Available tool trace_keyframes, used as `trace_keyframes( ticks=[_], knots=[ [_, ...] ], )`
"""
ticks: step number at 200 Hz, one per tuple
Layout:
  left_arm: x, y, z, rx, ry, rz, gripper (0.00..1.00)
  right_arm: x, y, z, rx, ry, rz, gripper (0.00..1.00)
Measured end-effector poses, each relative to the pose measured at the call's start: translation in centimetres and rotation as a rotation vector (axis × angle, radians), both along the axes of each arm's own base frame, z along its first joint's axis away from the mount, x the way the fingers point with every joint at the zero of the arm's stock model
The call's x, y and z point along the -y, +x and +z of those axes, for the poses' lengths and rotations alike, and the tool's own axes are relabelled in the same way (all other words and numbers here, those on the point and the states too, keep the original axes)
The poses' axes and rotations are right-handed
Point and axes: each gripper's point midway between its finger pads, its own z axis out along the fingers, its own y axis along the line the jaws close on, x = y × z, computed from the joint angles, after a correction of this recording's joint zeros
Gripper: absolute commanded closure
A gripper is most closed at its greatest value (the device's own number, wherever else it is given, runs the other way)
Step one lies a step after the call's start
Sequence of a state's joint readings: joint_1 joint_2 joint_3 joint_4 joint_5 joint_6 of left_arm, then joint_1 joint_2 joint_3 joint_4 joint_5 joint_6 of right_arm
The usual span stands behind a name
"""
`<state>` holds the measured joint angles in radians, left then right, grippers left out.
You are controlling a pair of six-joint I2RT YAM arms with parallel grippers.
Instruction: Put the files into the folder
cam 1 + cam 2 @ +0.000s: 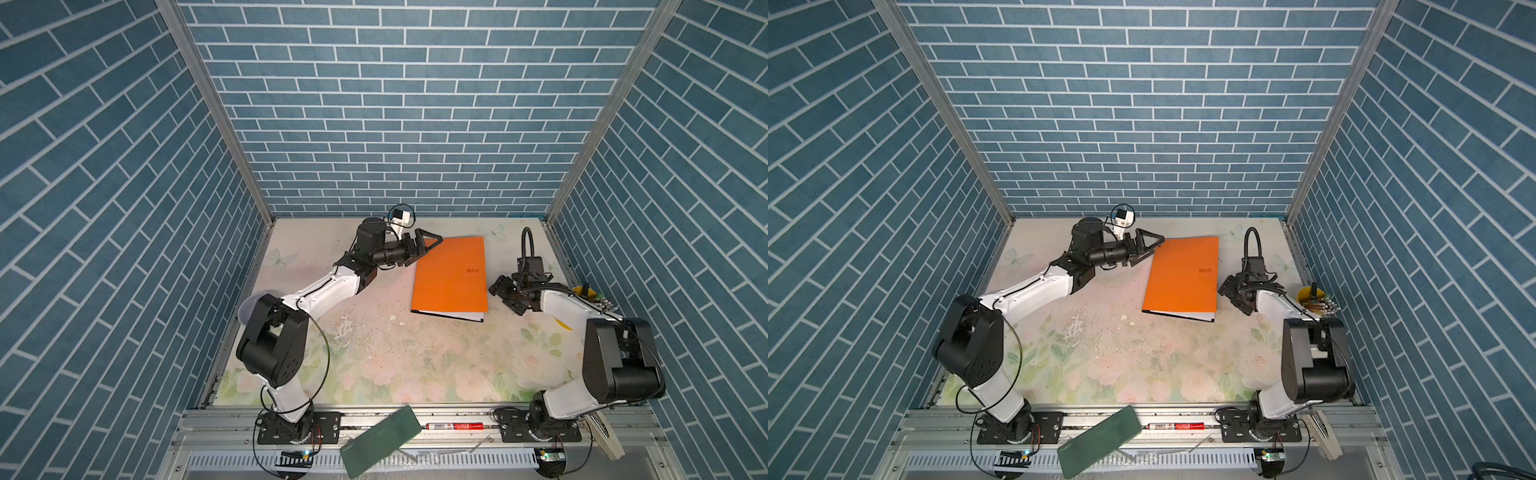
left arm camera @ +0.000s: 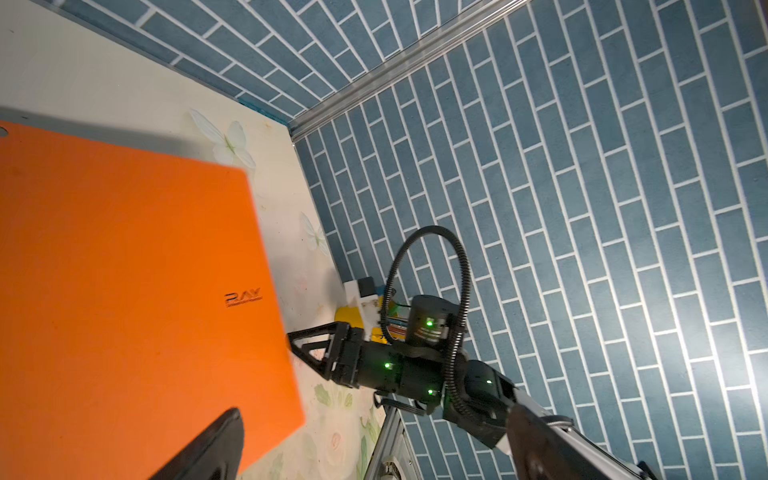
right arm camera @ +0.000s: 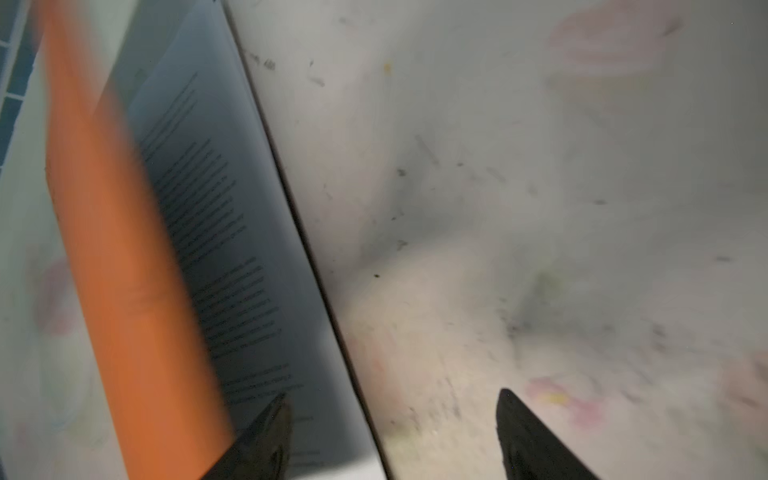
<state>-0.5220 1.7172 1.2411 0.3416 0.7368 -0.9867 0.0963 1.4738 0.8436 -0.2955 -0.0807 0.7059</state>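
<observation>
**Both jaws spread at the folder (image 1: 451,274)**

Left gripper (image 1: 426,249) hangs with its jaws wide apart over the folder's far left corner; it does not touch. Right gripper (image 1: 501,297) is spread too, low beside the folder's right edge. In its wrist view one fingertip (image 3: 266,432) overlaps the sheets, the other is over bare worktop (image 1: 374,365), and nothing is pinched between them.

A small dark logo near the cover's right edge reads roughly "RAY" in the left wrist view; the finer line under it is too small to read. The print on the files (image 1: 465,316) is blurred. The label on the red tube (image 1: 453,426) and the mark on the green slab (image 1: 380,440), both on the front rail, are unreadable.

The folder lies in the worktop's far right quarter, orange side up. The files show as a white strip at its near edge. Floral worktop runs open toward the near and left edges. Along the right edge the strip is narrow, with a yellow cup (image 1: 1308,294) there.
</observation>
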Motion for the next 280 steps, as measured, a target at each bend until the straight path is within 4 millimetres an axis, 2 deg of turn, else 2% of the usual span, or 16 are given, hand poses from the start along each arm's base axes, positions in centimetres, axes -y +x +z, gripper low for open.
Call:
trace_keyframes(
  ticks=[37, 68, 93, 116, 159, 197, 250, 280],
  knots=[
    [-0.9, 0.3, -2.3, -0.024, 0.09, 0.026, 0.0, 3.0, -1.3, 3.8, 0.063, -0.172, -0.025, 0.2],
    [-2.1, 0.6, -4.5, -0.044, 0.184, 0.053, 0.0, 4.9, -1.5, 6.7, 0.177, -0.288, -0.05, 0.19],
    [-3.2, 1.0, -5.8, -0.055, 0.256, 0.086, 0.0, 6.3, -2.5, 7.9, 0.276, -0.384, -0.06, 0.17],
    [-4.3, 1.7, -6.5, -0.051, 0.324, 0.127, 0.0, 7.4, -3.1, 8.5, 0.38, -0.48, -0.055, 0.1],
    [-6.0, 2.5, -8.1, -0.055, 0.435, 0.21, 0.0, 8.6, -3.4, 7.8, 0.497, -0.617, -0.024, 0.05],
    [-7.6, 3.1, -9.3, -0.073, 0.517, 0.291, 0.0, 9.2, -2.2, 7.5, 0.555, -0.655, -0.027, 0.05],
    [-11.2, 3.7, -11.6, -0.089, 0.694, 0.427, 0.0, 10.4, -0.9, 4.2, 0.555, -0.65, -0.026, 0.05],
    [-13.6, 3.2, -13.2, -0.104, 0.799, 0.501, 0.0, 11.0, -0.1, 2.8, 0.548, -0.629, -0.016, 0.07]
  ],
)
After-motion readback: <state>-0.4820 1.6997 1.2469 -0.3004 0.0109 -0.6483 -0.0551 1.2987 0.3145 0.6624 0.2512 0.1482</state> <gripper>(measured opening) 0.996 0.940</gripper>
